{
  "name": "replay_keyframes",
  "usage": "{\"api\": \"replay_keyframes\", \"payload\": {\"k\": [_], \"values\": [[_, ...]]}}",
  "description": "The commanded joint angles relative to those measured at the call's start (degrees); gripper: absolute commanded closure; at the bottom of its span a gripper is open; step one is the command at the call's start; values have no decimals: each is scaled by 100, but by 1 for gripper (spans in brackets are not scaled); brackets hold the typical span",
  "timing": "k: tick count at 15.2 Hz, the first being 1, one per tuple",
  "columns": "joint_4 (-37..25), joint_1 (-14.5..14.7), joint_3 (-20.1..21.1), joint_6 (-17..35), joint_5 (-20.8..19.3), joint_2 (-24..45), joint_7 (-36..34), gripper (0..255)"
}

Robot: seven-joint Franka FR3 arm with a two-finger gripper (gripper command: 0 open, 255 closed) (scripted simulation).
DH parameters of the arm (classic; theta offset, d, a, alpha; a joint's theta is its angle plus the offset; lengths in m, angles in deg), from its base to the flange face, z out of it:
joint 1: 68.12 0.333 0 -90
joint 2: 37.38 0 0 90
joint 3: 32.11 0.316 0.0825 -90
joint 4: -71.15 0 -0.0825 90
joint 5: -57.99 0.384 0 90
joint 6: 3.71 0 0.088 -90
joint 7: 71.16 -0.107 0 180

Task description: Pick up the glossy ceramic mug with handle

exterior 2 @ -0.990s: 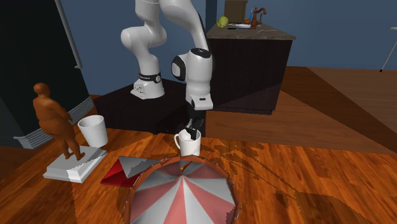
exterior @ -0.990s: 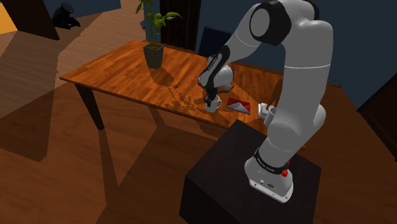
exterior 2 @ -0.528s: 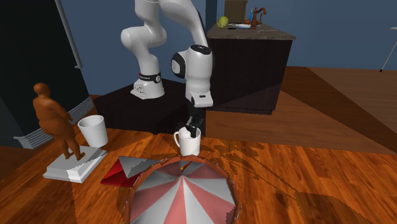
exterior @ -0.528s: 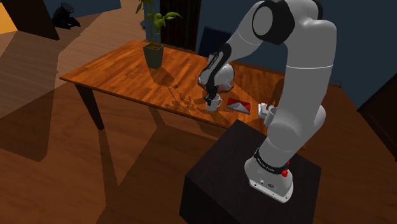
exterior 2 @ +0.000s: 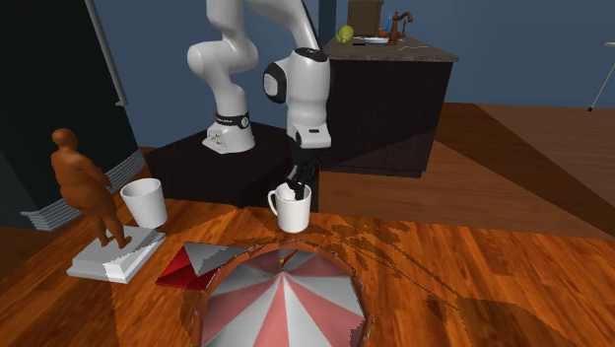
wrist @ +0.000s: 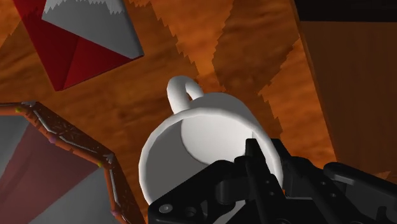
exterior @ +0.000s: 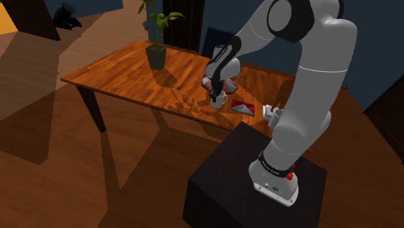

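The white glossy mug (exterior: 218, 99) with a loop handle hangs just above the wooden table (exterior: 123, 71), near the edge by the stand. My black gripper (exterior: 215, 92) is shut on its rim, one finger inside and one outside. From across the table, the mug (exterior 2: 293, 209) is clear of the table top (exterior 2: 473, 276), with the gripper (exterior 2: 295, 188) coming down into its mouth. In the wrist view the mug (wrist: 203, 137) tilts a little in the gripper (wrist: 251, 160), its handle pointing away from the fingers.
A round red-and-white striped thing (exterior 2: 281, 301) lies beside the mug. A red and white folded piece (exterior 2: 192, 261), a second white cup (exterior 2: 145, 202) and a brown figurine (exterior 2: 84, 187) stand nearby. A potted plant (exterior: 156, 56) is at the table's far side. The dark stand (exterior: 259, 181) is below.
The gripper has risen, carrying the mug off the table top and slightly towards the shoulder view's top. The fingers stayed shut on the rim.
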Motion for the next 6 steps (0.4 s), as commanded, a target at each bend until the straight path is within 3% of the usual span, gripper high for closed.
{"api": "replay_keyframes", "payload": {"k": [1, 6], "values": [[15, 23, -20, -130, -41, -145, -28, 255], [6, 44, -47, -355, -101, -365, -57, 255]]}}
